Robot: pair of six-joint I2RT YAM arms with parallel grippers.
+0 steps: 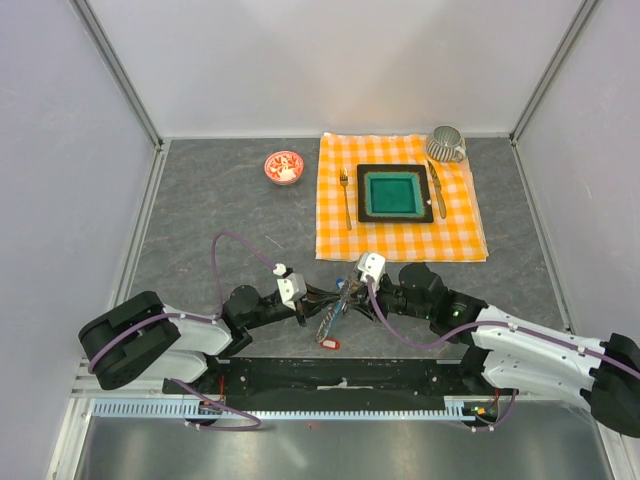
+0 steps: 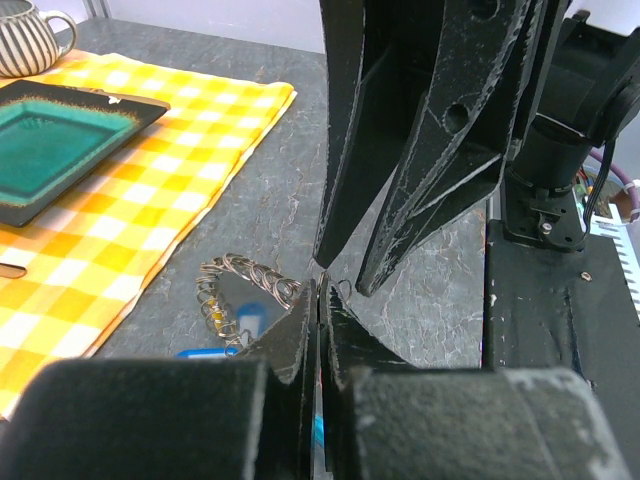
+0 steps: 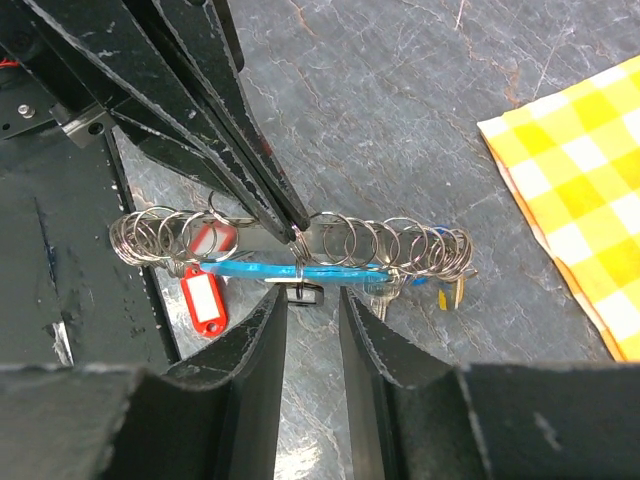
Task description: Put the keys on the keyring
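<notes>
I judge I'm mid-threading: my left gripper [image 3: 293, 232] is pinched shut on a loop of the keyring [image 3: 400, 240], held up above the grey table [image 3: 400, 100], while my right gripper [image 3: 313, 305] hovers slightly parted, gripping nothing I can see, so next comes fine alignment.

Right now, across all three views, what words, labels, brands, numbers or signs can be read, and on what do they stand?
None is readable in any view.
The red plastic key tag: its white label window looks blank.
The small red-and-white bowl: a pattern inside, too small to tell whether it holds text.
The coiled grey metal keyring: no markings visible.
</notes>
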